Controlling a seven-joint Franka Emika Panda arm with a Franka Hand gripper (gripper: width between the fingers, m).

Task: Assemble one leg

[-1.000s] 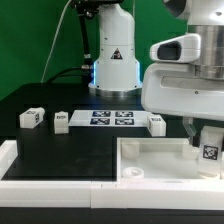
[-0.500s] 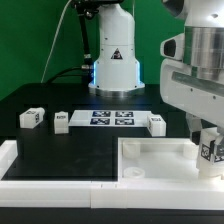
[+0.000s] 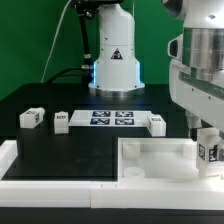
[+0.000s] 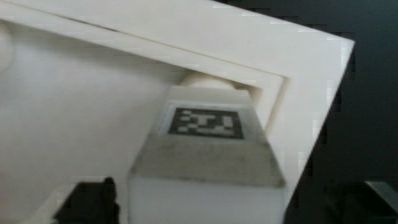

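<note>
My gripper (image 3: pixel 207 137) is opening around a leg (image 3: pixel 209 152), a small white post with a black-and-white tag, at the right end of the large white panel (image 3: pixel 150 158) in the exterior view. In the wrist view the leg (image 4: pixel 210 140) fills the middle between my dark fingers (image 4: pixel 93 200), its far end at the panel's raised corner rim (image 4: pixel 267 60). Three other legs lie on the black table: one (image 3: pixel 32 117) at the exterior view's left, one (image 3: pixel 61 121) beside it, one (image 3: pixel 156 123) right of the marker board.
The marker board (image 3: pixel 112 119) lies flat on the black table behind the panel. The robot base (image 3: pixel 113 60) stands at the back. A white ledge (image 3: pixel 40 172) runs along the front left.
The gripper has opened wider around the leg at the panel's right corner. The other legs have not moved.
</note>
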